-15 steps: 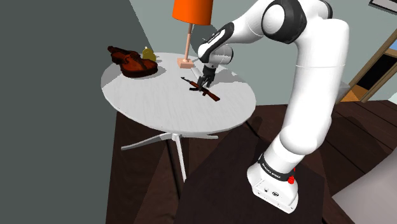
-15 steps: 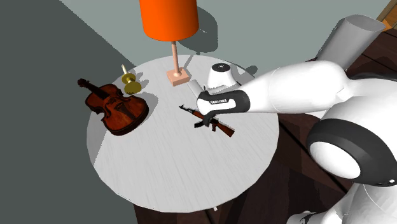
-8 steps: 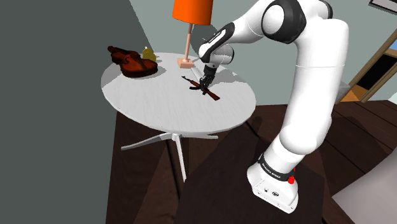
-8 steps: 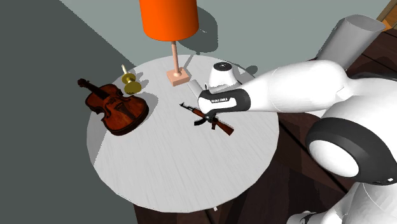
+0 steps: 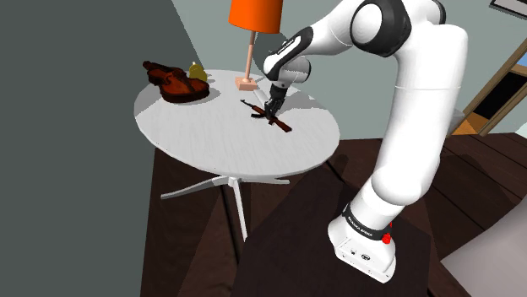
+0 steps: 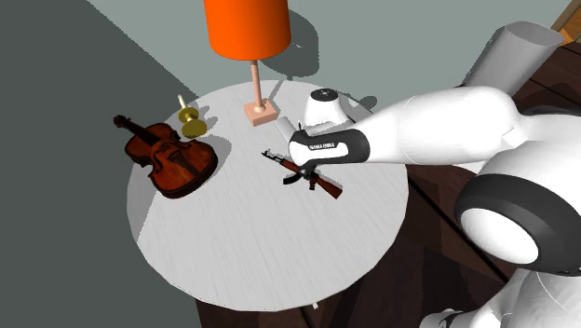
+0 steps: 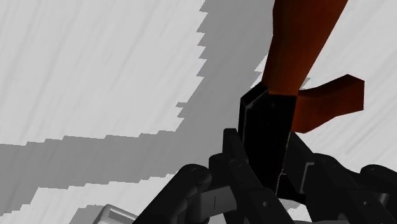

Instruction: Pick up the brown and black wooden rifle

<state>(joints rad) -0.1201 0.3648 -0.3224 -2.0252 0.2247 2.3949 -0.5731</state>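
Brown and black mark the task's thing: a small rifle point(image 5: 268, 117) with a reddish-brown stock and fore-end and a black receiver. It is long, thin and flat-sided. It lies flat on the round white counter point(image 5: 194, 135), near the middle and on the side toward the lamp.

The all-black tool point(image 5: 270, 109) points down onto the rifle's mid-section. In the wrist view the black receiver point(image 7: 264, 137) runs into the tool's own black body, while the brown stock point(image 7: 299, 44) reaches away over the counter. With black against black, it cannot be told whether the tool is apart or clamped on the rifle.

Step in hand, as judged: the grasp at the receiver, with the lift not yet done. The next move calls for a firm closure across the narrow body, then a straight vertical lift. The grasp sits near mid-length, so the rifle should tilt little.

The counter surface reads smooth, with faint grey streaks. A glossy brown violin point(image 5: 176, 82) lies well apart. The orange-shaded lamp point(image 5: 255, 14) stands near the tool on a pale pink base.
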